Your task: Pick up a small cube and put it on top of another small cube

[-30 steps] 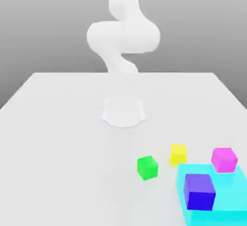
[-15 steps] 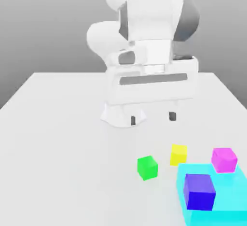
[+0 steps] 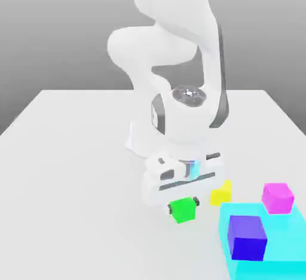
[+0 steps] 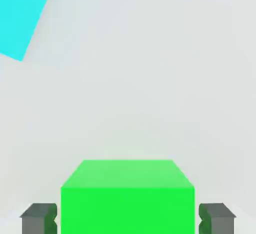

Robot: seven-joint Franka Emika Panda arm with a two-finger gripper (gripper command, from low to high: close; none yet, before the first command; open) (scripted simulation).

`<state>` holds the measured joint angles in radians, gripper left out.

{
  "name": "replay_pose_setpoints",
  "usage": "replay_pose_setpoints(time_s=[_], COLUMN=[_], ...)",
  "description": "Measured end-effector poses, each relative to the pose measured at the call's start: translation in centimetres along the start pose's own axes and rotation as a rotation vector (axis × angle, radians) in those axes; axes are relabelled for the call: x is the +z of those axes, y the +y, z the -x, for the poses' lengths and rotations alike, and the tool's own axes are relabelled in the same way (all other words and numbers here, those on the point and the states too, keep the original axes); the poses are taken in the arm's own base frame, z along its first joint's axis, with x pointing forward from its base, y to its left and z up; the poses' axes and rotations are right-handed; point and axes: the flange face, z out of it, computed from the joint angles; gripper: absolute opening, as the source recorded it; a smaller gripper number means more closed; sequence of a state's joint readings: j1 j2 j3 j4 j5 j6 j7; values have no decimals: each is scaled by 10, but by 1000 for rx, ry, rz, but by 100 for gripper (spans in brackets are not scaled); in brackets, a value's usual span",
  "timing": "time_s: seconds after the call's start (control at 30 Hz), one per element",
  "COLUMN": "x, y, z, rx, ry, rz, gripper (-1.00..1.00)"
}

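The small green cube point(image 3: 183, 210) rests on the white table, just to the exterior view's left of the yellow cube point(image 3: 221, 193). My gripper point(image 3: 183, 204) has come down over the green cube, with one finger on each side of it. In the hand view the green cube point(image 4: 127, 198) sits between the two dark fingertips point(image 4: 39, 217), and a thin gap shows on each side. The gripper point(image 4: 127, 218) is open and the cube still stands on the table.
A flat cyan block point(image 3: 281, 243) lies at the exterior view's lower right with a larger blue cube point(image 3: 247, 237) on it. A magenta cube point(image 3: 278, 197) stands at its far edge. The cyan block's corner point(image 4: 22, 13) shows in the hand view. The arm's base point(image 3: 138, 141) stands behind.
The hand came into view from above and dropped down to table level, ending with its fingers astride the green cube. None of the cubes has moved.
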<state>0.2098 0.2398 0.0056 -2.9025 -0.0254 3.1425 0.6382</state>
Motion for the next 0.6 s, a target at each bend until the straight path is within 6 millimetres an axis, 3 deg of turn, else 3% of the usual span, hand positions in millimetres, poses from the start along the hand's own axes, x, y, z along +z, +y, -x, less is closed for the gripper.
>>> replay_pose_setpoints(time_s=[0.1,0.37,0.6], x=[2,-55,-98], y=[0,0,-54], z=[0,0,-49], rx=[0,-1,-166], ry=[0,0,1], rz=[1,1,3], gripper=[-100,-100,-100])
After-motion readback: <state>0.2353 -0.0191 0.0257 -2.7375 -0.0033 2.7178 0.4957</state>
